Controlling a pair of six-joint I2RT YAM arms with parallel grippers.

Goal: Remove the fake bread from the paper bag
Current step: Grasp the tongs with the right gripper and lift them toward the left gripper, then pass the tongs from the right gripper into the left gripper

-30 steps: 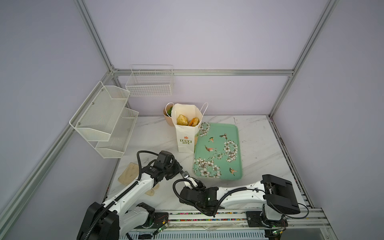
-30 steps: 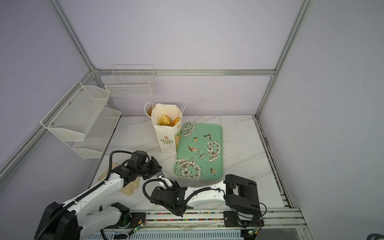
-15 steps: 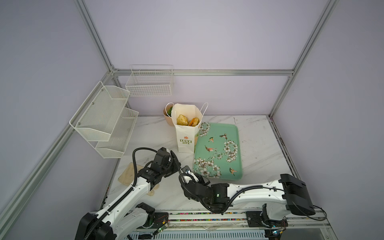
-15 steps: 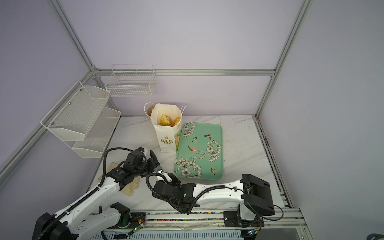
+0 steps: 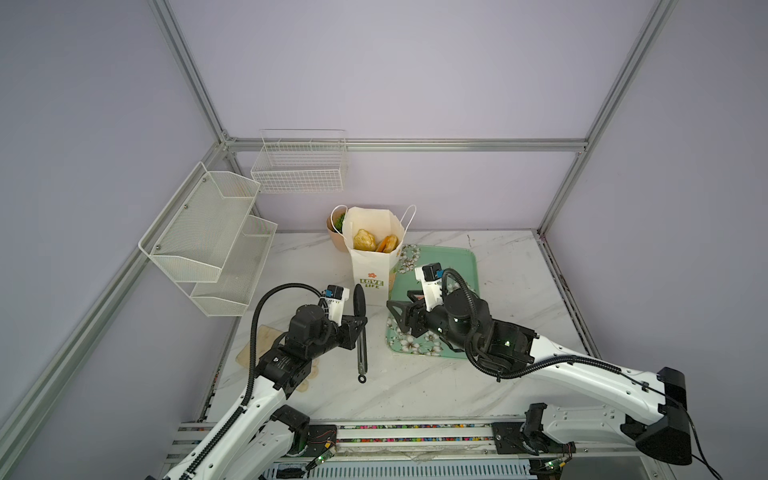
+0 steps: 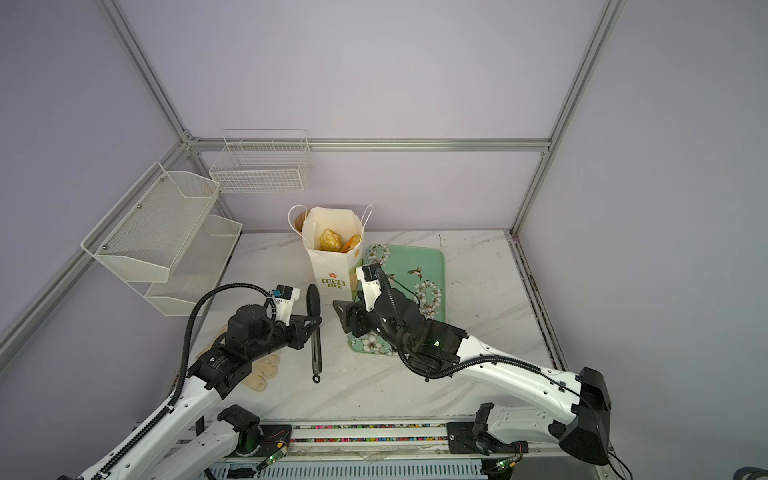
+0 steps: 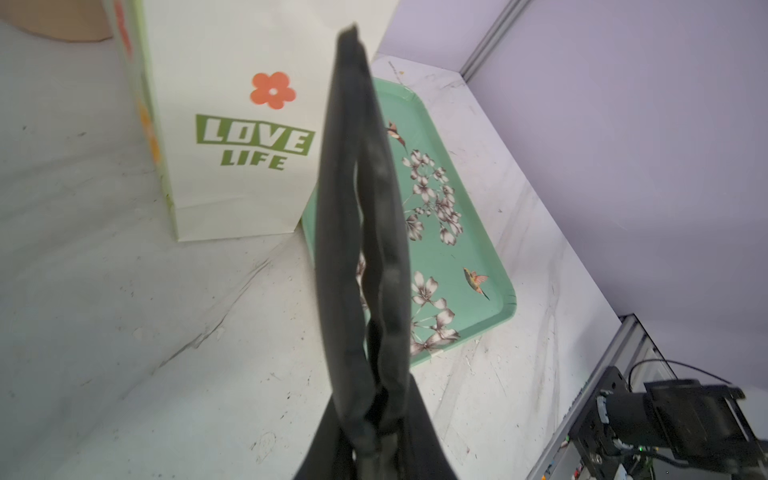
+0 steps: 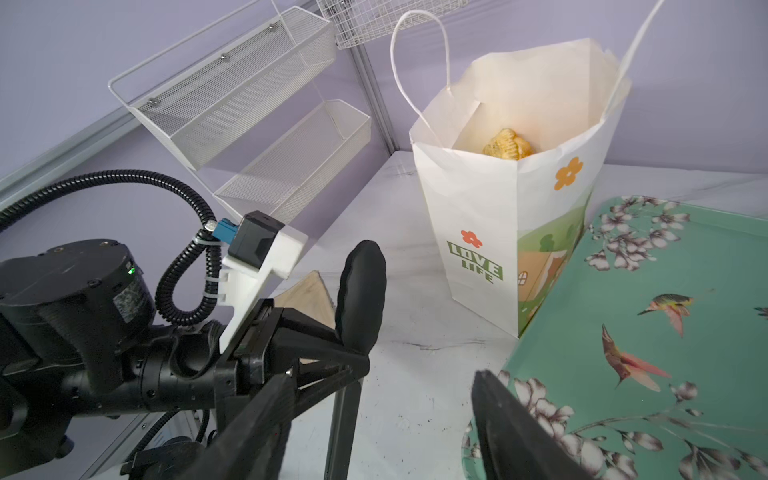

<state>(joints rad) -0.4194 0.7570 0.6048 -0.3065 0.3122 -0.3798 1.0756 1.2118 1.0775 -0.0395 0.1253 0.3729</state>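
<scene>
Room: lilac walls and a silver frame stand around a white marble table (image 5: pixel 415 386).
Bag: the paper bag (image 5: pixel 372 266) stands up straight at the back of the table. Its top is wide open. One side touches the green tray (image 5: pixel 461 257).
Bread: two golden bits of bread (image 5: pixel 365 240) peek out near the top of the bag in both top views. More may lie under them, but that part is hidden.
Tray: it has flowers and birds on it. No bread can be seen on it, though the right arm hides one corner.
Left gripper: the left gripper (image 5: pixel 357 322) is squeezed tight on black tongs (image 5: pixel 360 328).
Tongs: the soft fat end points up toward the bag and is near its front, not inside it. The thin end with the ring hangs down. The two tong arms are pressed close together.
Right gripper: the right gripper (image 5: pixel 401 305) has its jaws spread apart and holds nothing. It hangs over the near corner of the tray, close to the bag.
Done so far: I think only the getting ready is done, with the tongs picked up and both arms close to the bag.
Left to do: no bread is out yet, so each piece has to be lifted out of the bag.
Other things: a plant pot (image 5: pixel 336 232) sits behind the bag, wire baskets (image 5: pixel 299 166) hang on the walls, and a beige cloth (image 6: pixel 262 374) lies under the left arm.
</scene>
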